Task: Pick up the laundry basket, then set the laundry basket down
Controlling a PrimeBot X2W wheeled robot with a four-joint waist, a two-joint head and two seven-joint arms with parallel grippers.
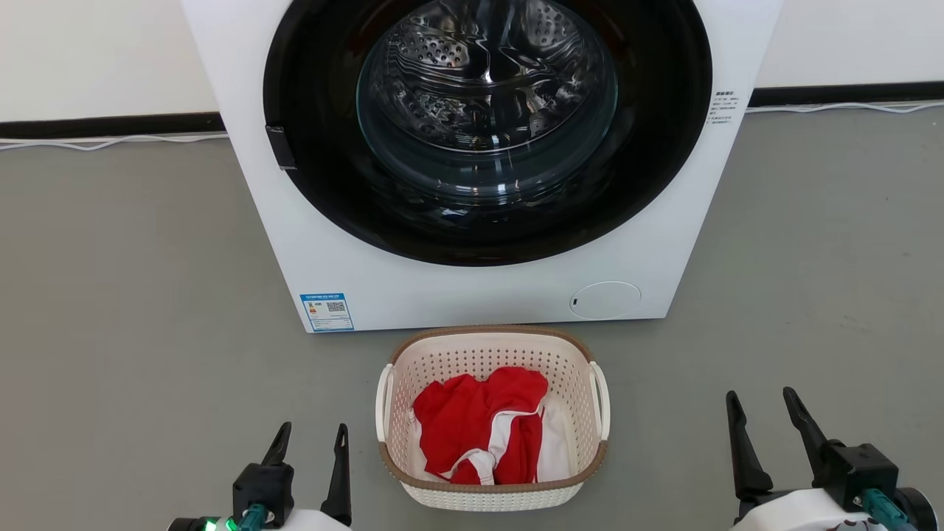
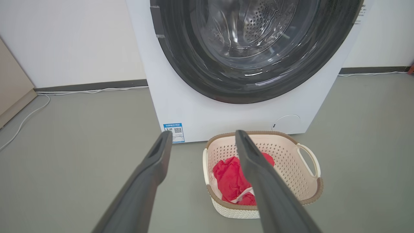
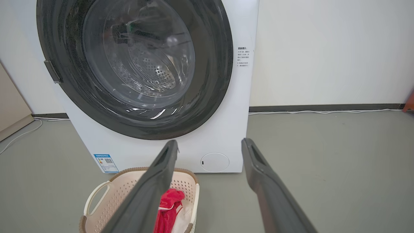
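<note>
On the grey floor (image 1: 147, 332), laundry basket (image 1: 487, 361) sits just in front of the washer (image 1: 442, 295), red and white cloth (image 1: 472, 420) inside; left gripper (image 1: 314, 428) and right gripper (image 1: 760, 394) flank it, both clear of it, fingers spread, holding nothing.

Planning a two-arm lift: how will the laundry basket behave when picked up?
Probably light: the laundry basket is perforated plastic holding just a red-and-white garment. Likely fairly stiff, given its moulded walls and banded rim. It may tilt if raised by one loop handle alone, since the handles sit on opposite sides.
</note>
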